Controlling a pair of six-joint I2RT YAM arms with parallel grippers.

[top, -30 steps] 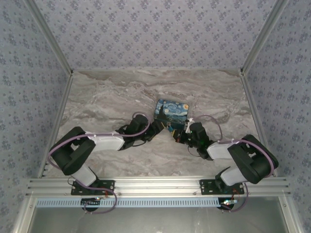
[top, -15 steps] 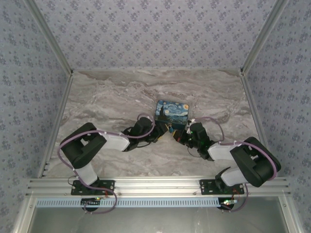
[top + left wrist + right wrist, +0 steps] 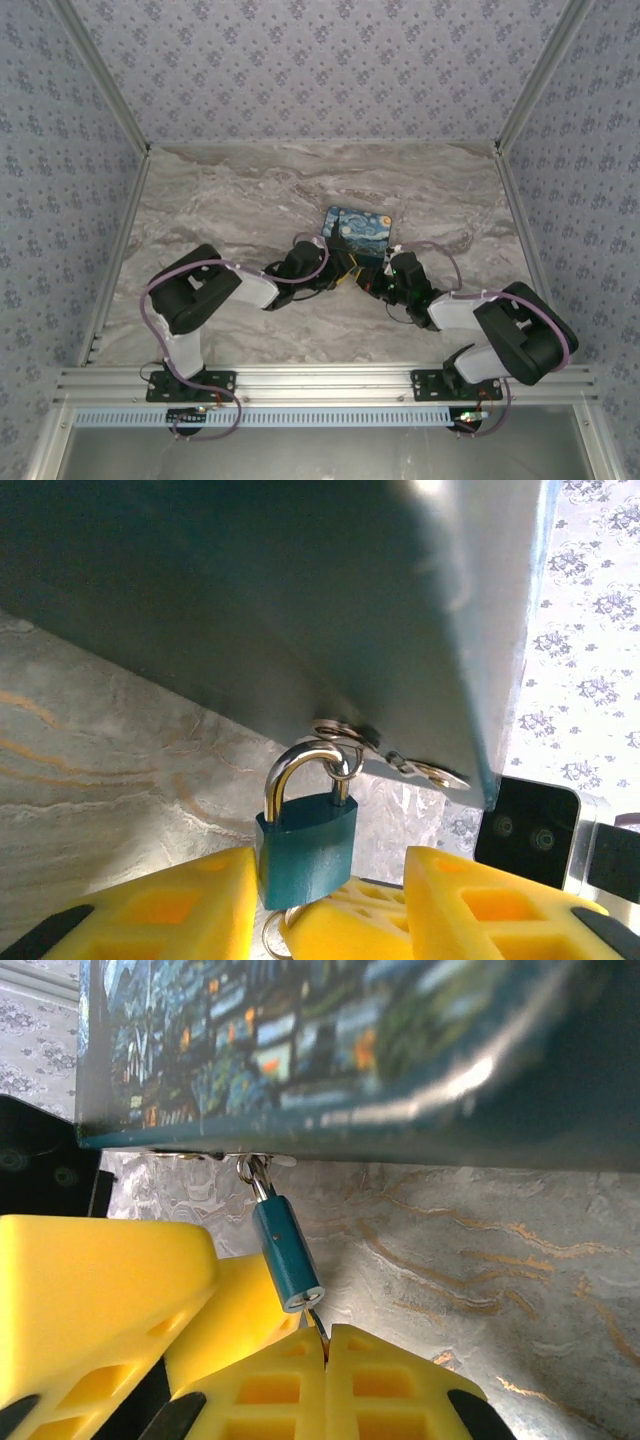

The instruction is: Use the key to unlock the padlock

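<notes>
Top view: over the last second the left arm swings its elbow inward and carries the left claw (image 3: 342,272) closer to the near edge of the box (image 3: 357,228), coming in from about 8 o'clock. The right claw (image 3: 372,285) keeps its place at about 4 o'clock of that same edge. The two claws now almost meet at the clasp.

Left wrist view: the padlock (image 3: 305,845) hangs by its silvery shackle from the clasp ring under the box (image 3: 300,600). Its blue-green body sits between the yellow pads of the left claw (image 3: 330,880). The pad at 9 o'clock is at the body's side, while the pad at 3 o'clock stands apart from it. The jaws are partly open and have been narrowing, so they straddle the padlock without yet clamping it.

Right wrist view: the padlock (image 3: 287,1255) slants from the clasp towards 5 o'clock. The right claw (image 3: 325,1345) is closed on the key (image 3: 318,1322), whose thin shaft pokes out at 12 o'clock and meets the padlock's lower face. The key's head is hidden, and whether the shaft sits in the keyhole cannot be told.

The left claw looks about to steady the padlock for the turn. The shackle remains shut.
</notes>
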